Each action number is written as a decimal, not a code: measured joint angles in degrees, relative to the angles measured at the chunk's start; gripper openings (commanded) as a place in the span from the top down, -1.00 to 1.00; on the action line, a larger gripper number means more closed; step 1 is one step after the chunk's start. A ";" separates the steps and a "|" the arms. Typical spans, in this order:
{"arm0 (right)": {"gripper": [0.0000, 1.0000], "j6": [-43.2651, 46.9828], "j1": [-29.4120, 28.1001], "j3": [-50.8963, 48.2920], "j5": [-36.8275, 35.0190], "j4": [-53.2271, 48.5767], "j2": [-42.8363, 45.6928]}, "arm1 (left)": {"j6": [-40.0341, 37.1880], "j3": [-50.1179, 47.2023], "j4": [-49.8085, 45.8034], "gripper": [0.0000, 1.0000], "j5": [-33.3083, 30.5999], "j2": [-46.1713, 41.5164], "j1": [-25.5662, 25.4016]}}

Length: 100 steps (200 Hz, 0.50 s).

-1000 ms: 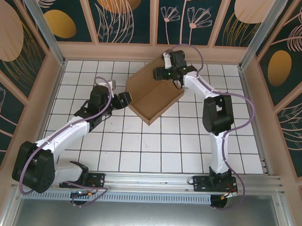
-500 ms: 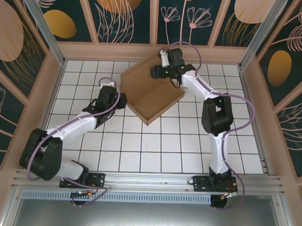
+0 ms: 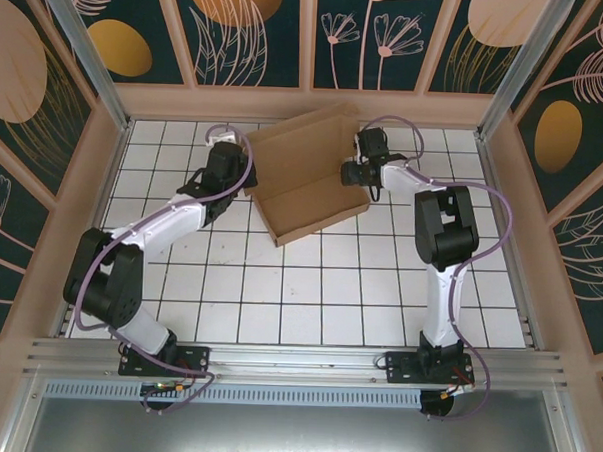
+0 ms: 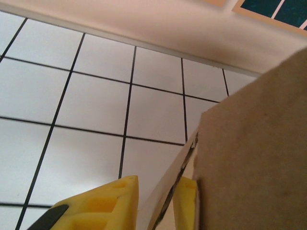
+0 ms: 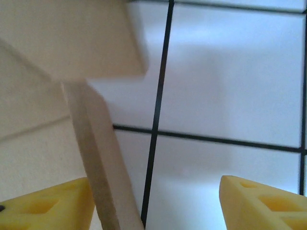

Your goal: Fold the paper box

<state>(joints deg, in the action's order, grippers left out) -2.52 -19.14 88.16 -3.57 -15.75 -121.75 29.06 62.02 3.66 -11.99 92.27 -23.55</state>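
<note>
Left claw pinches paper box wall at 9 o'clock. Right claw, wide, straddles 3 o'clock wall and should close squarely.

Between the fingers of the right gripper, the paper box is blurred; both fingers are cut off below.

The left arm stretches from its base diagonally toward the far side. The left claw is pinched on an edge of the paper box — one yellow finger against each face. The right arm rises from its base, bends at the elbow and reaches leftward, and the right claw is spread wide — the box's wall stands just beside one finger.
</note>
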 measured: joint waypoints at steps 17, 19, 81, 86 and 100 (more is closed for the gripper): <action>0.07 -1.09 -0.28 -4.28 0.46 1.01 1.60 | -1.07 1.77 -0.11 0.63 1.25 2.23 0.90; 0.11 -1.27 -0.35 -4.85 0.48 1.09 1.88 | -1.29 1.97 -0.11 0.64 1.51 2.47 1.03; 0.34 -2.97 -3.91 -11.10 -4.70 1.66 6.86 | -4.35 4.85 -0.46 0.69 5.75 6.43 2.99; 0.23 -3.26 -4.50 -11.82 -5.60 1.81 7.17 | -4.74 5.01 -0.46 0.69 5.88 6.58 2.99; -0.04 -3.74 -6.38 -14.60 -6.88 1.95 8.48 | -6.05 5.16 -0.42 0.68 6.27 6.75 2.99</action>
<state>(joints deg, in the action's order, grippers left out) -6.26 -25.52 73.56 -10.46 -13.80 -113.27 23.00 67.18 3.25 -5.72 99.02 -20.56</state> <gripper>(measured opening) 0.420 0.157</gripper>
